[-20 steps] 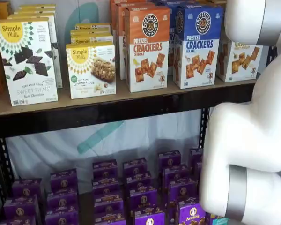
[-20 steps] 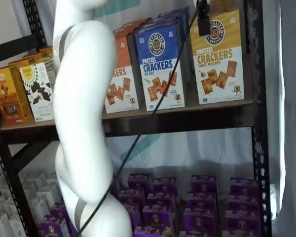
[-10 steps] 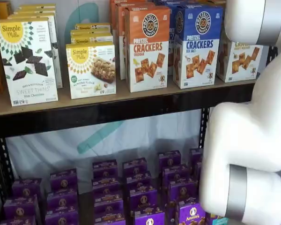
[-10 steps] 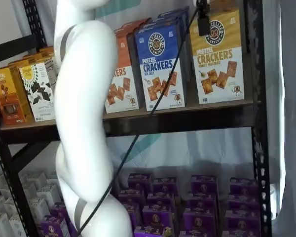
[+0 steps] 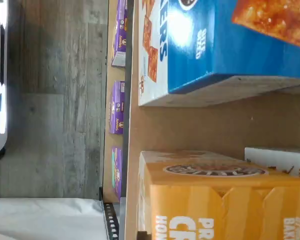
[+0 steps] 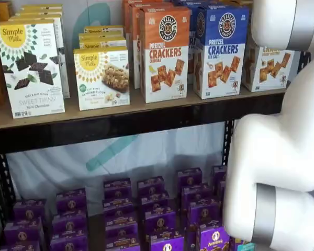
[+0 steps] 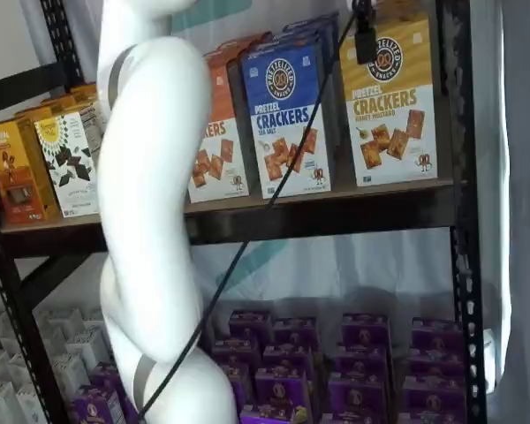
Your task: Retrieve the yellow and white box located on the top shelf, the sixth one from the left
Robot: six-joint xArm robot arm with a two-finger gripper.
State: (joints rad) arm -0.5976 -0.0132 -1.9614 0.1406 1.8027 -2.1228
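Observation:
The yellow and white box point(image 7: 389, 106) stands at the right end of the top shelf point(image 7: 336, 201), yellow on top with brown crackers pictured below. In a shelf view it is half hidden behind my white arm point(image 6: 269, 67). The wrist view shows its yellow top close up point(image 5: 215, 200) on the tan board point(image 5: 200, 125). My gripper point(image 7: 364, 37) shows only as a black finger hanging from the view's top edge with a cable, in front of the box's upper left corner. No gap is visible, and I cannot tell whether it touches the box.
A blue cracker carton point(image 7: 287, 110) stands close to the left of the box, then an orange one point(image 6: 165, 55). White Simple Mills boxes point(image 6: 31, 68) stand further left. A black upright point(image 7: 455, 177) is close on the right. Purple boxes point(image 6: 146, 209) fill the lower shelf.
My arm has not moved in the shelf views. The boxes have not moved.

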